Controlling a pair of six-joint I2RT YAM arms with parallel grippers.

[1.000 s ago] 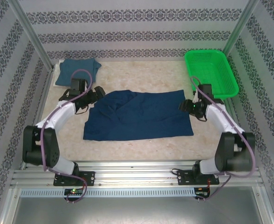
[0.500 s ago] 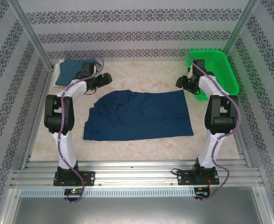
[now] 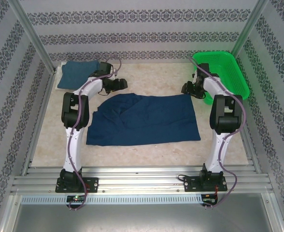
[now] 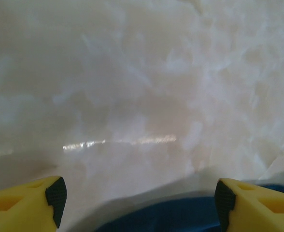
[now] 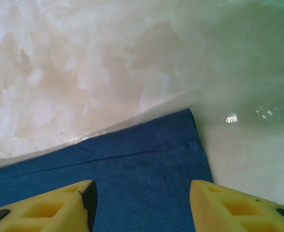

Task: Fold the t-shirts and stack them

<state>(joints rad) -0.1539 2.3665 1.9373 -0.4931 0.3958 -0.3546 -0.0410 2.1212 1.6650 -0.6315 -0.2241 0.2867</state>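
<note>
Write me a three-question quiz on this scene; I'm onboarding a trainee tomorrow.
1. True or false: the navy t-shirt lies spread on the table, outside the green basket.
2. The teal t-shirt lies at the table's: A) far-left corner B) far-right corner C) near edge.
3. Fill in: the left pincer and right pincer are both ___.
Key: 1 true; 2 A; 3 open.

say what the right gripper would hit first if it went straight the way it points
Probably the corner of the navy t-shirt, just ahead of the right gripper; bare table lies beyond it, though depth is unclear.
</note>
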